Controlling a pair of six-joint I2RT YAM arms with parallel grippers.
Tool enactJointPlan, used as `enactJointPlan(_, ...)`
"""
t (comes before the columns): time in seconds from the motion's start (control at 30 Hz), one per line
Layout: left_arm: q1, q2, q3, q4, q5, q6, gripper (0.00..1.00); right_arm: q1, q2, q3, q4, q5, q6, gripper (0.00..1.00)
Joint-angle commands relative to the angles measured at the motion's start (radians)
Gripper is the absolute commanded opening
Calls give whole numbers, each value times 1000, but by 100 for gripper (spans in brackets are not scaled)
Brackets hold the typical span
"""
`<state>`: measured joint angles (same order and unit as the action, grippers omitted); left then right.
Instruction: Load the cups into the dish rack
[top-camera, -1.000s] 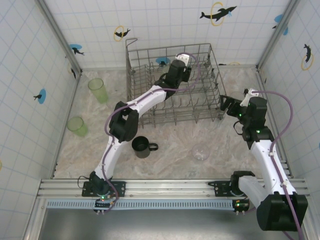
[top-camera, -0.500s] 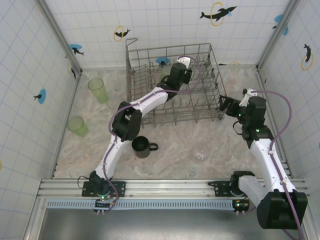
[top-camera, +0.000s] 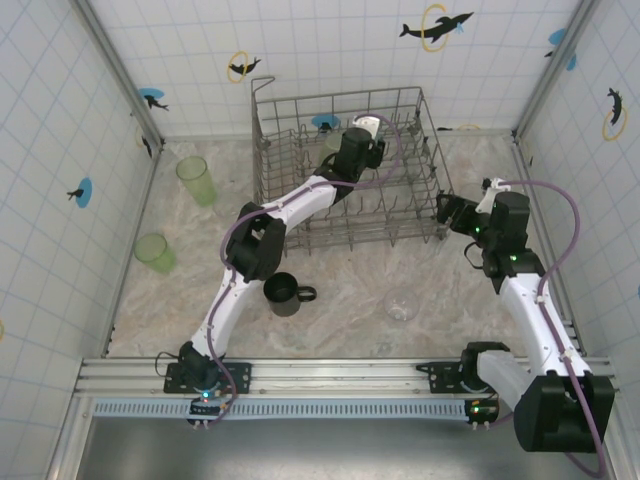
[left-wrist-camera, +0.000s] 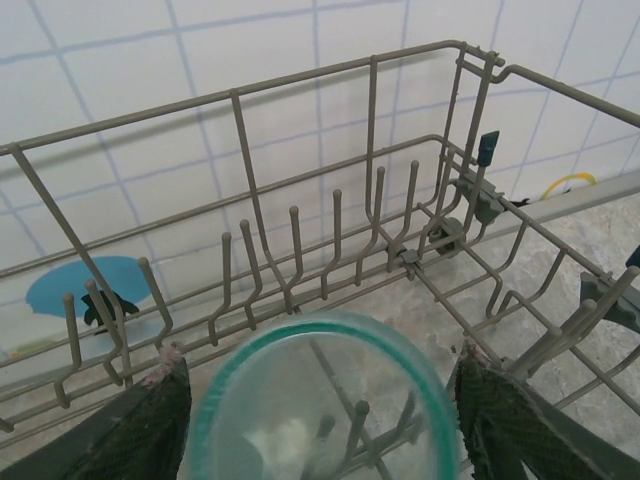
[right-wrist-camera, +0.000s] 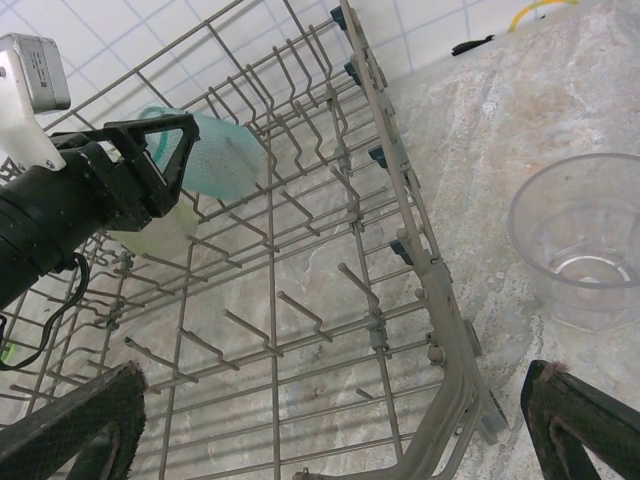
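**Clerk:** Entry one, left hand (left-wrist-camera: 322, 445). What is around it?
**Checker:** It is inside the rack (top-camera: 400, 205). A row of upright tines (left-wrist-camera: 296, 255) stands ahead of it, with the wire end wall beyond. More wire runs off to its right. Just below it, a pale green tumbler (right-wrist-camera: 152, 235) sits among the wires.

**Clerk:** State?
**Checker:** Its fingers (left-wrist-camera: 150, 425) are opening either side of the teal cup (left-wrist-camera: 320, 390), round rim facing the wrist camera. The cup is being let go in the rack. I cannot tell whether it touches a tine.

**Clerk:** Entry two, right hand (right-wrist-camera: 330, 435).
**Checker:** The fingers are spread wide and hold nothing. The rack's side rail runs ahead between them. I cannot tell if there is contact.

**Clerk:** Around it?
**Checker:** A clear cup (right-wrist-camera: 580, 240) stands upright on the table (top-camera: 340, 325), ahead and to its right, outside the rack.

**Clerk:** Remaining stock?
**Checker:** A black mug (top-camera: 283, 294) is on the table, well behind the left hand and beside that arm's elbow. A green tumbler (top-camera: 196, 180) and a second tumbler (top-camera: 154, 252) stand on the table far to the left hand's left, outside the rack.
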<state>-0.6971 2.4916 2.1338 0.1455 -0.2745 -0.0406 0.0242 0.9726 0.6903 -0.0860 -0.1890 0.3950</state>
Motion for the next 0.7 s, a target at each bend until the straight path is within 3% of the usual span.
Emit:
enactJointPlan(0.0, 18, 14, 22, 37, -24, -10, 84, -4, -4, 17, 5, -12, 4, 99)
enactJointPlan(0.17, 18, -14, -3, 57, 24, -12, 97, -5, -1, 14, 2, -12, 11, 99)
enactJointPlan(0.67, -15, -342, -230, 136, 127, -77, 97, -4, 5, 41, -11, -55, 41, 99)
